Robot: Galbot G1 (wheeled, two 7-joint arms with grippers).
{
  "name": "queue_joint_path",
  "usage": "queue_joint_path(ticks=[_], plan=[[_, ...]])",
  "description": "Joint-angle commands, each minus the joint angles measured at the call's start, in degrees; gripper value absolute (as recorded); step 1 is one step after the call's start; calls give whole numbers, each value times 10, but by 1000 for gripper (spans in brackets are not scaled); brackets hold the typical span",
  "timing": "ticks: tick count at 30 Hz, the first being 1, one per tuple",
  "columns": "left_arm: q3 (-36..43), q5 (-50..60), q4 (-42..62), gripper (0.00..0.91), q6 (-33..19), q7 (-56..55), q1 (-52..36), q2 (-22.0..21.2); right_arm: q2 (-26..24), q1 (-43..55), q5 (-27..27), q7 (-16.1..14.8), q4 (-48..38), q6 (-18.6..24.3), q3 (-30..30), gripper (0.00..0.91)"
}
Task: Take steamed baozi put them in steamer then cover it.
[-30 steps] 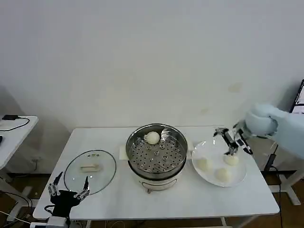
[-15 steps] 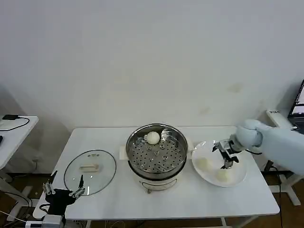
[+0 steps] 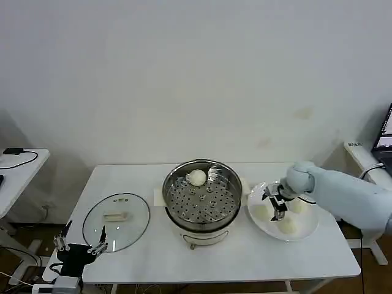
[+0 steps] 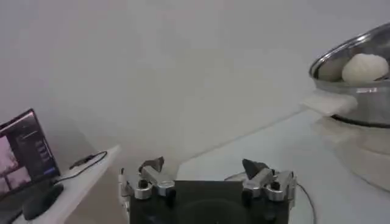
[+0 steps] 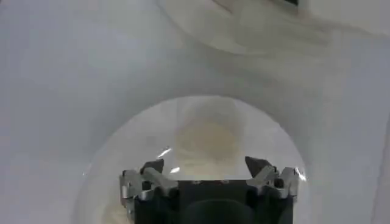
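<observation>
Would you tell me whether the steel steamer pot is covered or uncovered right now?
Uncovered: the round clear glass lid lies flat on the white table, beside the shiny stainless-steel steamer.

No readable text in any view.
The laptop screen (image 4: pixel 21 152) on the side desk shows pale window shapes, but no letter or number on it can be made out; the steamer (image 3: pixel 202 199), its glass cover (image 3: pixel 116 214), the white plate (image 3: pixel 309 229) and the bench (image 3: pixel 318 260) carry no label, brand or marking that can be read.
</observation>
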Motion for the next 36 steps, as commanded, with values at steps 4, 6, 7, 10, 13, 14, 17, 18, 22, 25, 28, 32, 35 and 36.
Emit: queue_joint_path(ticks=[4,6,7,10,13,14,17,18,22,25,28,32,35,36], plan=[[-1,0,0,907,-1,0,0,-1,27,-26,-14,2,-39,0,20,867],[0,1,-1,907,-1,0,0,-2,29,-28,-14,3,-42,-2,22,816],[1,1,-1,907,-1,0,0,-2,30,-30,-14,5,-43,-5,24,806],[1,2,-3,907,-1,0,1,-2,31,-31,-15,6,-43,-6,26,746],[1,2,-4,907,-1,0,2,-2,30,-31,-15,6,-42,-6,27,685],[1,2,-4,907,-1,-1,2,-2,30,-31,-15,7,-41,-6,27,645],[0,2,-4,907,-1,-1,2,-2,28,-31,-14,7,-38,-7,28,625],[0,2,-5,907,-1,-1,3,-2,27,-31,-15,7,-37,-8,28,615],[2,2,-8,907,-1,-1,3,-3,19,-22,-9,6,-26,-10,27,625],[3,2,-10,907,0,0,4,-3,4,-1,-2,4,-7,-13,23,625],[5,2,-12,907,0,0,3,-1,-18,33,8,4,10,-15,6,625],[6,1,-13,907,1,1,0,3,-52,97,30,4,31,-17,-3,625],[9,1,-13,907,1,1,-1,7,-69,146,50,4,55,-21,-25,625],[10,1,-13,907,0,1,-1,7,-72,157,55,3,62,-22,-29,625]])
